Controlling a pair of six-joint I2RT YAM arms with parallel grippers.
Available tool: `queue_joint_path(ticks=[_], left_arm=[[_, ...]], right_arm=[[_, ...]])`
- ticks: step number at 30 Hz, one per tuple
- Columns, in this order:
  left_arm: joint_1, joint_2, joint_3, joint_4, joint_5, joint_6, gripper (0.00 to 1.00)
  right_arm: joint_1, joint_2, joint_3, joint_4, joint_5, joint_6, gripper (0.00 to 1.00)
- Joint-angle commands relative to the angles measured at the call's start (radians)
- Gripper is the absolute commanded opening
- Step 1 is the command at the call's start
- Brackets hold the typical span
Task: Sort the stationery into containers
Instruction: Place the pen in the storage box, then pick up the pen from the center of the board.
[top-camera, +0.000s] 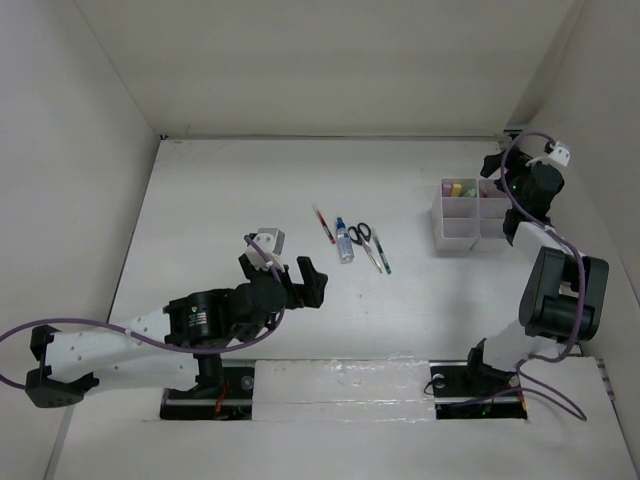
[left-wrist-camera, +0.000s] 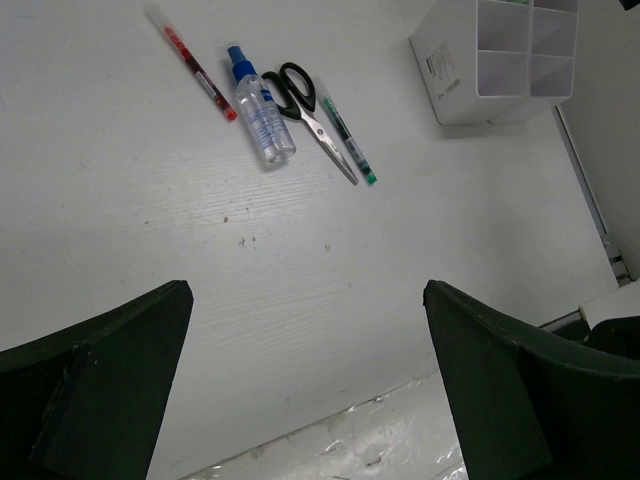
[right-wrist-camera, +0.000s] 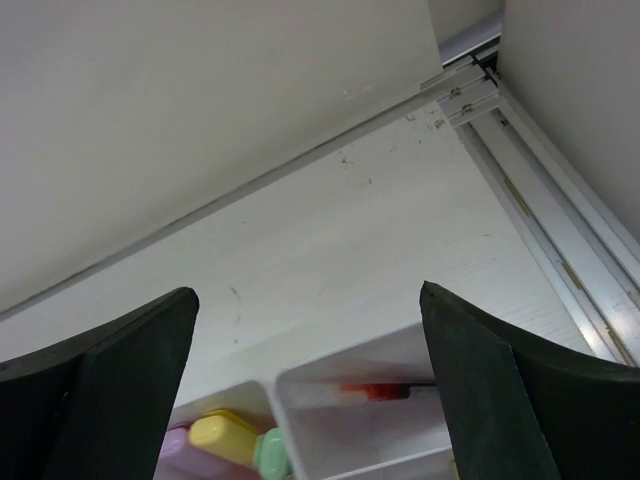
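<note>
We see a white table walled in on three sides, with most of the stationery lying loose at its middle. The left arm reaches from the near edge towards the centre. The right arm rises at the right and reaches to the far right corner.

The white six-compartment organizer stands far right. The right gripper hovers over its far right compartment with its fingers spread wide and nothing between them. The left gripper hangs above bare table, near of the loose items, equally wide and empty.

Black-handled scissors lie with the handles far and the blades pointing near. The blue-capped bottle lies just to their left, touching them or nearly so. A dark pen with a green tip lies just right of the scissors. A red pen lies left of the bottle.

Another red pen lies inside the organizer's far right compartment. In the far left compartment we make out a yellow stick, a green stick and a pink stick, packed together.
</note>
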Motion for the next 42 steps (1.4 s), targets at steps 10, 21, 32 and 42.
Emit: queue_joint_path(ticks=[10,21,32,42], left_arm=[[0.33,0.279,0.113,0.013,0.111,-0.097,1.0],[0.63,0.896,0.589,-0.12,0.331,-0.129,1.0],[0.617,1.265,0.875,-0.321,0.26,-0.375,0.99],[0.628,1.307,0.846,-0.312,0.271,-0.45,0.94]], right_arm=[[0.42,-0.288,0.099,-0.318,0.436,-0.165,1.0],[0.675,-0.547,-0.025,-0.432,0.417,-0.105,1.0],[0.757,-0.75,-0.129,-0.49,0.394,-0.087,0.98],[0.795,-0.785,-0.153,-0.49,0.342,-0.087,0.97]])
